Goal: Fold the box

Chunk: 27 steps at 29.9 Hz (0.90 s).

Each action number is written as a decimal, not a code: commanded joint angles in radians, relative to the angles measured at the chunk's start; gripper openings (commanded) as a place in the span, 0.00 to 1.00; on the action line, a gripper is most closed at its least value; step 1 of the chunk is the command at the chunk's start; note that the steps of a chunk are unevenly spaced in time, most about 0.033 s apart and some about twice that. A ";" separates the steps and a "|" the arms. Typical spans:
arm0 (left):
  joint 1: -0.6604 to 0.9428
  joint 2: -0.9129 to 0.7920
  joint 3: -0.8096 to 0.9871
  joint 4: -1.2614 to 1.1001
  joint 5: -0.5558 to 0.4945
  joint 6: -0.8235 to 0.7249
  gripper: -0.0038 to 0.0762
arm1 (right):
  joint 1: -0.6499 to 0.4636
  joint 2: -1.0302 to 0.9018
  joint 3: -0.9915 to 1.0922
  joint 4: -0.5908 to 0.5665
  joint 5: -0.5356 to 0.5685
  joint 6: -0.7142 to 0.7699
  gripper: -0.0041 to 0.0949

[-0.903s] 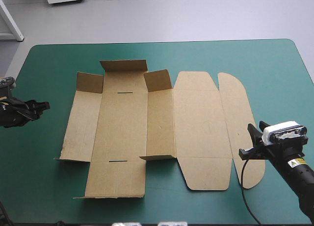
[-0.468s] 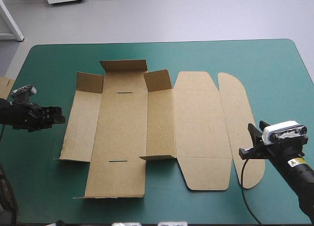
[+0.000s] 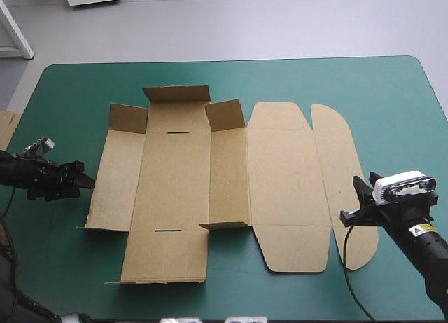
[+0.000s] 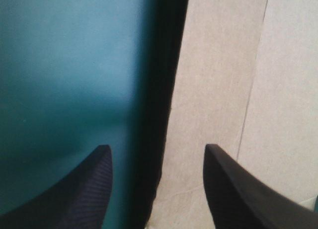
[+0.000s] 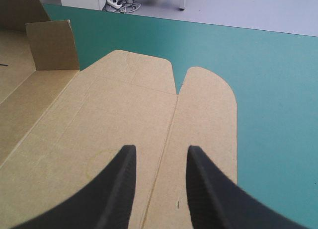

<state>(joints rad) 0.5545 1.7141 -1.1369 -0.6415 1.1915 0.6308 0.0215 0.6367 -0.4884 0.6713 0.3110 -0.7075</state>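
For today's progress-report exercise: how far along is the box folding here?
Done: only the far flaps stand up; the box otherwise lies flat. In hand: the open left claw is at its left edge. Left: raising and tucking the walls.

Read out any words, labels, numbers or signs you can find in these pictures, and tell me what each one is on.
No text here can be read.
Small yellow sticker on the right arm: too small to read.
The box: plain brown board, no print showing in any view.
The teal-green cover: no markings.
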 commanded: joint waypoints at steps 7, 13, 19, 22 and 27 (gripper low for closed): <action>0.003 0.072 -0.027 -0.089 0.090 0.063 0.55 | 0.002 0.003 -0.036 0.009 -0.049 -0.004 0.37; 0.000 0.101 -0.027 -0.188 0.110 0.131 0.55 | 0.002 0.003 -0.036 0.009 -0.049 -0.004 0.37; -0.041 0.109 -0.027 -0.162 0.110 0.134 0.55 | 0.002 0.003 -0.036 0.009 -0.049 -0.009 0.37; -0.079 0.116 -0.025 -0.165 0.110 0.131 0.55 | 0.002 0.003 -0.036 0.009 -0.049 -0.009 0.37; -0.141 0.116 -0.023 -0.125 0.110 0.100 0.55 | 0.002 0.003 -0.036 0.008 -0.049 -0.011 0.37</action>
<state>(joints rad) 0.4499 1.8493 -1.1508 -0.7858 1.2102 0.7545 0.0215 0.6367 -0.4905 0.6682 0.3110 -0.7083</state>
